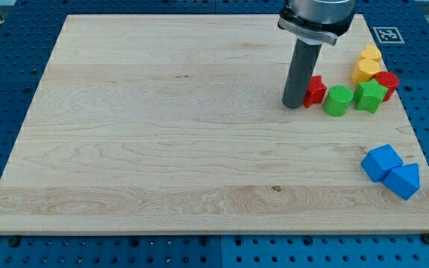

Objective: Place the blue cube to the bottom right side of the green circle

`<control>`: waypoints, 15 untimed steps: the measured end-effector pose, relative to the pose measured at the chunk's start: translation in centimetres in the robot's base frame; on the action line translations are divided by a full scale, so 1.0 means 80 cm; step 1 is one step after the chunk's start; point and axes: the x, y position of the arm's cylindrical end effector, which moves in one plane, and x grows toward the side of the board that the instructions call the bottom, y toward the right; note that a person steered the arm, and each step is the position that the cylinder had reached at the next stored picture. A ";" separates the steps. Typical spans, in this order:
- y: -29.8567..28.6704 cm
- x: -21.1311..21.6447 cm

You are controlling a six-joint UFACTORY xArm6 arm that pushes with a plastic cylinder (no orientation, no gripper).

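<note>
The blue cube (381, 161) lies near the board's right edge, low in the view, touching a blue triangular block (403, 181) at its lower right. The green circle (338, 100) stands at the upper right, well above the blue cube. My tip (293, 104) rests on the board just left of a red block (316, 90), which sits left of the green circle. The tip is far from the blue cube, up and to its left.
A green star-shaped block (370, 96) sits right of the green circle. A red block (386, 82) and two yellow blocks (366, 68) cluster above it near the board's right edge (415, 141). A marker tag (386, 34) lies off the top right corner.
</note>
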 end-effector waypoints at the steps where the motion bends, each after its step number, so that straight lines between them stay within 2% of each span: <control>1: -0.001 0.010; 2: 0.005 0.061; 3: 0.056 0.082; 5: 0.194 0.081; 6: 0.246 0.126; 7: 0.229 0.171; 8: 0.128 0.167; 9: 0.022 0.136; 10: 0.000 0.113; 11: 0.053 0.133; 13: 0.115 0.137; 15: 0.159 0.104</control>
